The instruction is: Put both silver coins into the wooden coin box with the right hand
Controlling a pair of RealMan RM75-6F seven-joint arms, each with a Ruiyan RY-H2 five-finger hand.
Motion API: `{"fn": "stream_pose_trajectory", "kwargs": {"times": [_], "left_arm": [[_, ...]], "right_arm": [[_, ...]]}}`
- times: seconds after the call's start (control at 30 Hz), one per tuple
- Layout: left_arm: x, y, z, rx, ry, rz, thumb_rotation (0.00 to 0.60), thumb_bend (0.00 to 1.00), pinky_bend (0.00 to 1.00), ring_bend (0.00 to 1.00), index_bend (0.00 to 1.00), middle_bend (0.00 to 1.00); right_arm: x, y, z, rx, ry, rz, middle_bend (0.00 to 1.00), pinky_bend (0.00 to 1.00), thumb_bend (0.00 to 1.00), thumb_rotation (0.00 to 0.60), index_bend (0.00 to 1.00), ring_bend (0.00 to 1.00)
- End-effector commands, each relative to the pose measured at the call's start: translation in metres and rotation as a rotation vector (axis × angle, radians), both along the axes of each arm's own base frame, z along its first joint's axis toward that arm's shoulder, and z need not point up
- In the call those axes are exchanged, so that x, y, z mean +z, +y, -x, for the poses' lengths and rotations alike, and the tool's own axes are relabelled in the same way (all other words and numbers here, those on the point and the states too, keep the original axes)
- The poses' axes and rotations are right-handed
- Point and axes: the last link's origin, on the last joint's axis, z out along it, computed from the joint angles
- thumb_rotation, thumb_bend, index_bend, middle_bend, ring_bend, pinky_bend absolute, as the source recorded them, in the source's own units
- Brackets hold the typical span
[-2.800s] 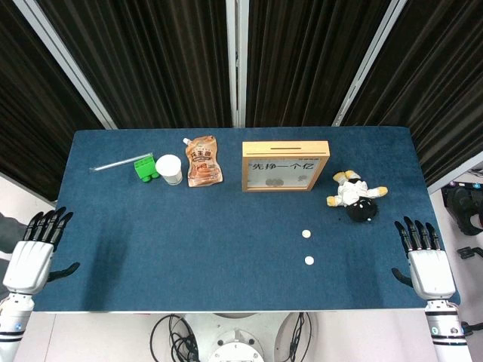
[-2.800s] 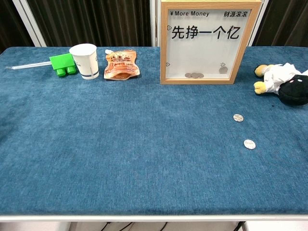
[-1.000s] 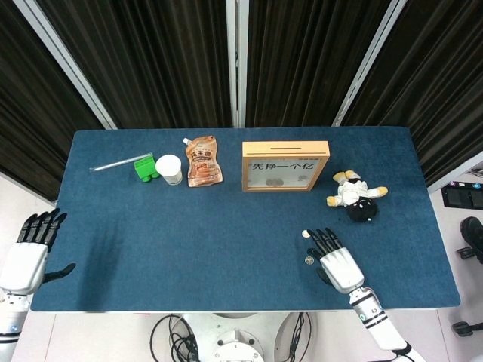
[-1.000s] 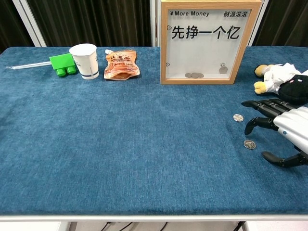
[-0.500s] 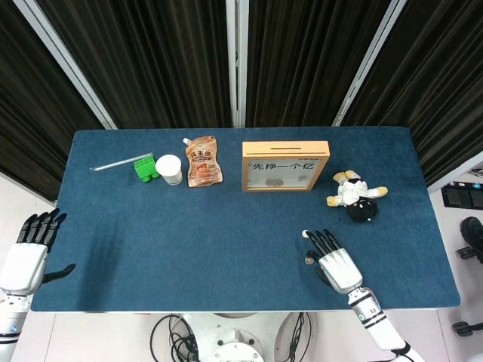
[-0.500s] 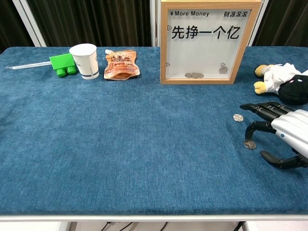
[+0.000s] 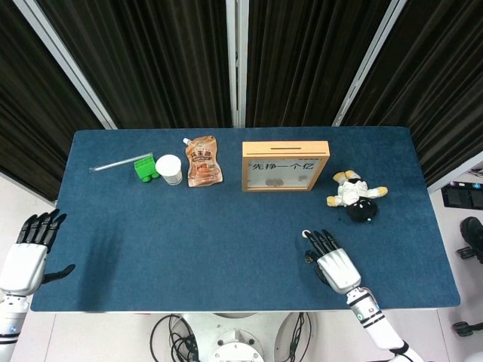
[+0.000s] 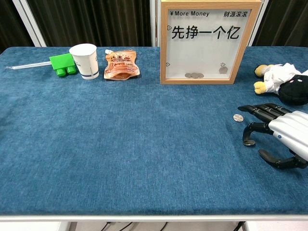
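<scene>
The wooden coin box (image 7: 285, 166) (image 8: 207, 41) stands upright at the back of the blue table, with several coins behind its glass. Two silver coins lie on the cloth in front of it to the right. The far coin (image 8: 237, 117) (image 7: 306, 233) lies just off the tips of my right hand's outstretched fingers. The near coin (image 8: 249, 142) sits under one fingertip that curls down onto it. My right hand (image 8: 281, 134) (image 7: 333, 262) hovers palm down, with the thumb held apart from the coin. My left hand (image 7: 30, 253) hangs open off the table's left edge.
A plush toy (image 7: 355, 197) (image 8: 284, 82) lies right of the box, close behind my right hand. A snack pouch (image 7: 202, 161), a paper cup (image 7: 169, 169), a green block (image 7: 144, 167) and a straw (image 7: 113, 164) sit at the back left.
My right hand came in from the table's right edge to the coins. In the last second one finger curled down onto the near coin. The left hand barely moved.
</scene>
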Motion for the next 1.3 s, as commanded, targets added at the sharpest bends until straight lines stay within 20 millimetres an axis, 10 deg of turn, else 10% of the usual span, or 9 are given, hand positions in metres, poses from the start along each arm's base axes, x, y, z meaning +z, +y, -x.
{"fn": "stream_pose_trajectory", "kwargs": {"times": [0.03,0.5,1.3], "left_arm": [[0.0,0.0,0.001,0.001,0.0,0.003,0.6,0.03,0.0,0.0,0.04,0.0],[0.0,0.0,0.003,0.002,-0.01,0.013,0.6,0.03,0.0,0.0,0.04,0.0],[0.001,-0.002,0.002,-0.01,-0.022,0.016,0.6,0.03,0.0,0.0,0.04,0.0]], "right_arm": [[-0.001,-0.001,0.0,0.001,-0.001,0.004,0.0,0.0,0.32,0.6,0.41,0.0],[-0.007,-0.01,-0.004,0.018,-0.001,0.048,0.0,0.0,0.32,0.6,0.53,0.0],[-0.002,-0.009,-0.011,0.061,-0.037,0.042,0.01,0.0,0.31,0.6,0.44,0.0]]}}
